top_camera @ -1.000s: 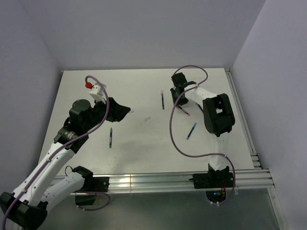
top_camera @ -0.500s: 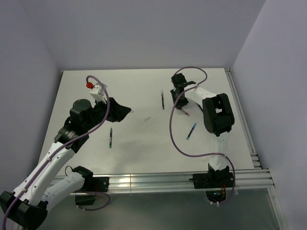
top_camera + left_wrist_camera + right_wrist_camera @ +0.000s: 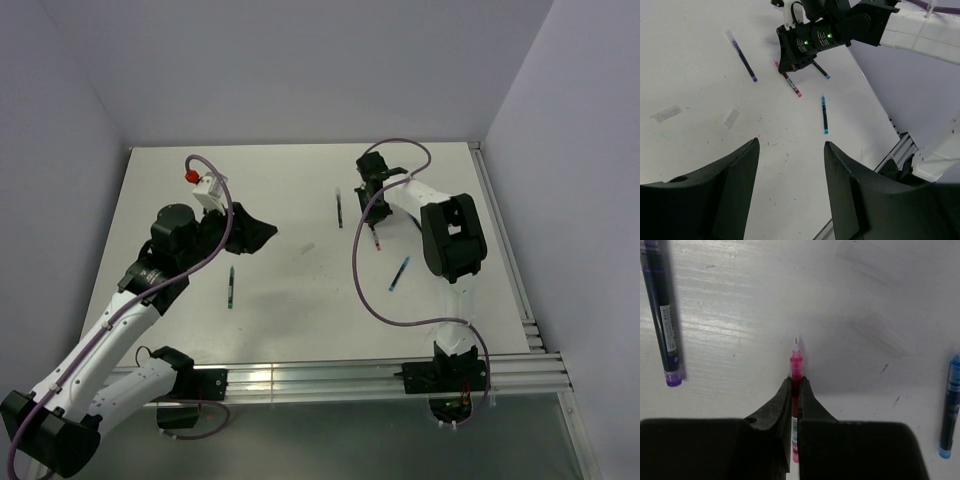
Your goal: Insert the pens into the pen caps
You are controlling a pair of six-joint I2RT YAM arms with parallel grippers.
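Note:
My right gripper [image 3: 796, 382] is shut on a red pen [image 3: 796, 365], low over the table, its tip pointing away from the wrist. In the top view the red pen [image 3: 376, 240] sticks out of the right gripper [image 3: 374, 222]. A dark purple pen [image 3: 662, 325] lies to its left and a blue pen [image 3: 950, 410] to its right. Two pale pen caps [image 3: 880, 335] [image 3: 867, 262] lie just beyond the tip. My left gripper [image 3: 790, 150] is open and empty above the table [image 3: 255, 232]. A green-tipped pen [image 3: 231, 287] and a light blue pen [image 3: 399, 273] lie nearer the front.
The left wrist view shows the right gripper [image 3: 795, 47], the purple pen [image 3: 744, 56], the light blue pen [image 3: 824, 114] and two caps [image 3: 666, 113] [image 3: 731, 118]. Walls enclose the table on three sides. A rail [image 3: 330, 378] runs along the front edge.
The red pen has swung from a slant to nearly straight toward the front, held in the right gripper. The left gripper has shifted slightly to the right.

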